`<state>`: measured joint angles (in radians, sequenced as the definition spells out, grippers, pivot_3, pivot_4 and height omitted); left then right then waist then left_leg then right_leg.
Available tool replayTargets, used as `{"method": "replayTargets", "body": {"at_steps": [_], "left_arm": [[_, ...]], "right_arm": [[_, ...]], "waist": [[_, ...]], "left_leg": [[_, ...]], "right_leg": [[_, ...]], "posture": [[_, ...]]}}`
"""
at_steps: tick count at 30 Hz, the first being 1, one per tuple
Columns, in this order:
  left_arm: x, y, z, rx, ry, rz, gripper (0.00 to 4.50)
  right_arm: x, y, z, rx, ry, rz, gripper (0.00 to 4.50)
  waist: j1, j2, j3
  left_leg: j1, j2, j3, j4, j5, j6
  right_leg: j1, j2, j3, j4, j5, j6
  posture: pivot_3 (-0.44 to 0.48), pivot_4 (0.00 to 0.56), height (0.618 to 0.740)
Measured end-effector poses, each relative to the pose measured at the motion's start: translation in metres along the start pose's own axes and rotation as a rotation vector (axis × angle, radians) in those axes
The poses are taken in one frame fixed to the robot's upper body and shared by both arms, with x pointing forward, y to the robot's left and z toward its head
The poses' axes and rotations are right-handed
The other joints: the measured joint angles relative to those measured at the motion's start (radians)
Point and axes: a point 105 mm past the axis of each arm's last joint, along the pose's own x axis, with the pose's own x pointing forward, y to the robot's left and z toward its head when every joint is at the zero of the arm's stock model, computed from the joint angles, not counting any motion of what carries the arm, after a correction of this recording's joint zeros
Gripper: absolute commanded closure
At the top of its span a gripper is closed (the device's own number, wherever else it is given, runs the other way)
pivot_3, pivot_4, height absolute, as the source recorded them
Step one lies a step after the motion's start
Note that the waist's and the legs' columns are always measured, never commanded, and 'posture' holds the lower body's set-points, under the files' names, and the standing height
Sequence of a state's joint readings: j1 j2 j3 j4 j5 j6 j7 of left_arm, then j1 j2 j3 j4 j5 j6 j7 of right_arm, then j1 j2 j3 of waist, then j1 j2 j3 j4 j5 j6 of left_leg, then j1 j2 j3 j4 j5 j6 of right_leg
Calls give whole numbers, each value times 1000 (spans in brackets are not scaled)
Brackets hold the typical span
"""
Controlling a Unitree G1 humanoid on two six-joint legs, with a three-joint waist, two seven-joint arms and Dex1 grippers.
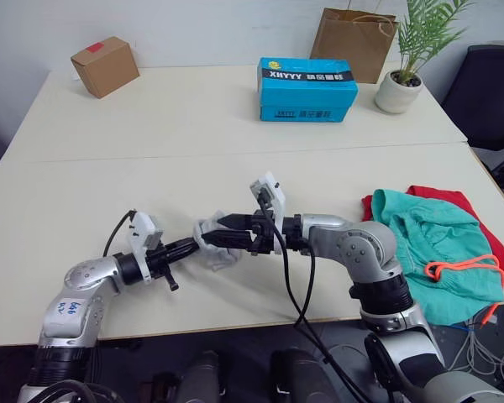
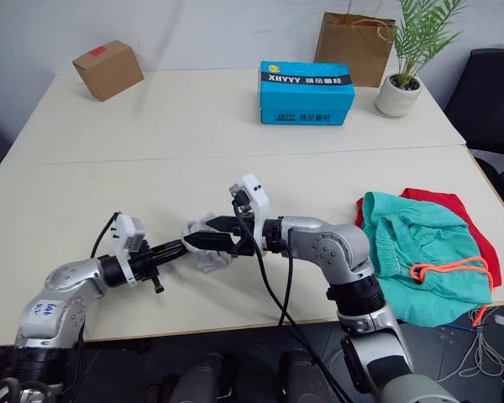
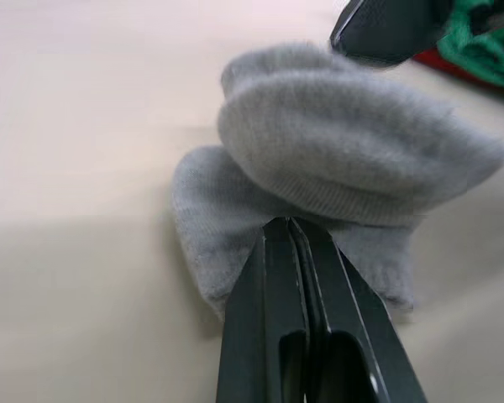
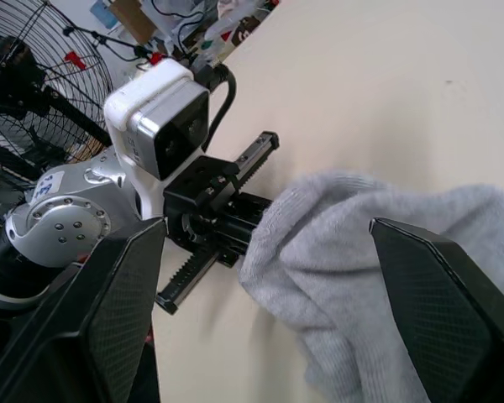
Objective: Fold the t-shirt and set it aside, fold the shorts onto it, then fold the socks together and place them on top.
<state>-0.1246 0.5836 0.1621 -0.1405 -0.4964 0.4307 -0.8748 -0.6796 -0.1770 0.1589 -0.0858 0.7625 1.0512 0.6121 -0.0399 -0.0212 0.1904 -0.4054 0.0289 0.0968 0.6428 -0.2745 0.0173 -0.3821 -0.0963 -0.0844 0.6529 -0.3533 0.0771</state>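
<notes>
Socks (image 1: 216,245): 1 grey bundle, pinched by closed left gripper (image 1: 195,244); right gripper (image 1: 221,230) open around it.

Mostly buried under the shorts (image 1: 437,252): the t-shirt (image 1: 477,220), only a red edge showing. Hidden in the bunched socks (image 3: 336,176): the tips of the left gripper (image 3: 287,231). Cut off by the right wrist view's edge: the right gripper (image 4: 319,277)'s finger bases. Impossible to separate one sock from the other.
</notes>
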Motion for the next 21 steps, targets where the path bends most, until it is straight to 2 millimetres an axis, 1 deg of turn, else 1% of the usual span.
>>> {"method": "replayTargets", "body": {"at_steps": [3,4,5,6,8,10,11,12,13,15,16,17,18,19,21], "left_arm": [[-17,-2,5,-10,34,-2,4500],[-27,-3,5,-18,67,4,4500],[-35,-3,4,-27,89,17,4500],[-41,-1,5,-32,100,28,4500],[-51,-1,11,-46,98,43,4500],[-57,-1,23,-52,67,47,4500],[-57,-3,30,-54,47,33,4500],[-53,-6,38,-57,22,8,4500],[-48,-8,48,-54,-13,-20,4500],[-31,-11,72,-17,-86,-69,4500],[-24,-14,82,7,-113,-91,4500],[-16,-16,90,25,-130,-113,4500],[-11,-17,93,34,-134,-127,4500],[-3,-19,94,41,-131,-144,4500],[22,-16,91,53,-109,-172,4500]], "right_arm": [[-2,-2,0,-15,-9,12,580],[-2,-2,-1,-26,-25,25,580],[-4,-2,-3,-27,-38,37,950],[-6,-2,-4,-26,-50,45,1178],[-12,-1,-6,-45,-90,71,1794],[-19,-2,-5,-94,-114,68,2539],[-21,-4,-3,-136,-126,54,2891],[-22,-6,-2,-182,-126,35,3290],[-22,-10,-3,-241,-119,9,3582],[-18,-18,-10,-343,-92,-38,4312],[-14,-21,-15,-375,-74,-51,4487],[-9,-23,-20,-408,-65,-62,4487],[-6,-24,-23,-417,-59,-64,4487],[-4,-27,-26,-425,-55,-71,4487],[0,-30,-32,-455,-24,-79,4487]], "waist": [[-4,0,0],[-8,0,0],[-10,0,0],[-11,0,0],[-12,0,0],[-9,1,0],[-9,1,0],[-7,1,0],[-4,1,0],[4,1,0],[5,0,0],[7,0,0],[5,0,0],[4,0,0],[10,0,0]], "left_leg": [[0,0,0,-1,0,-1],[0,0,0,-2,0,-1],[0,0,0,-4,0,-1],[0,0,0,-6,0,-2],[0,0,0,-8,1,-2],[0,-1,0,-8,1,-2],[0,-1,0,-8,1,-2],[0,-1,0,-8,1,-2],[1,-1,0,-8,1,-3],[1,-1,0,-8,2,-4],[1,-1,0,-8,3,-4],[1,-2,0,-8,3,-4],[1,-1,1,-8,3,-5],[1,-1,2,-8,4,-5],[2,-1,2,-6,4,-5]], "right_leg": [[0,0,0,0,0,0],[0,0,0,0,0,0],[0,0,0,0,0,0],[0,0,0,-1,0,0],[0,0,0,-2,0,0],[0,0,0,-7,0,0],[0,0,0,-8,0,0],[0,-1,0,-8,0,0],[0,0,0,-8,0,0],[0,0,0,-7,0,0],[0,0,0,-7,0,0],[0,0,0,-6,0,0],[0,1,0,-5,0,0],[0,1,0,-2,0,0],[0,2,0,0,0,0]], "posture": [[0,150,740],[0,150,740],[0,150,740],[0,150,740],[0,150,740],[0,150,740],[0,150,740],[0,150,740],[0,150,740],[0,150,740],[0,150,740],[0,150,740],[0,150,740],[0,150,740],[0,150,740]]}}
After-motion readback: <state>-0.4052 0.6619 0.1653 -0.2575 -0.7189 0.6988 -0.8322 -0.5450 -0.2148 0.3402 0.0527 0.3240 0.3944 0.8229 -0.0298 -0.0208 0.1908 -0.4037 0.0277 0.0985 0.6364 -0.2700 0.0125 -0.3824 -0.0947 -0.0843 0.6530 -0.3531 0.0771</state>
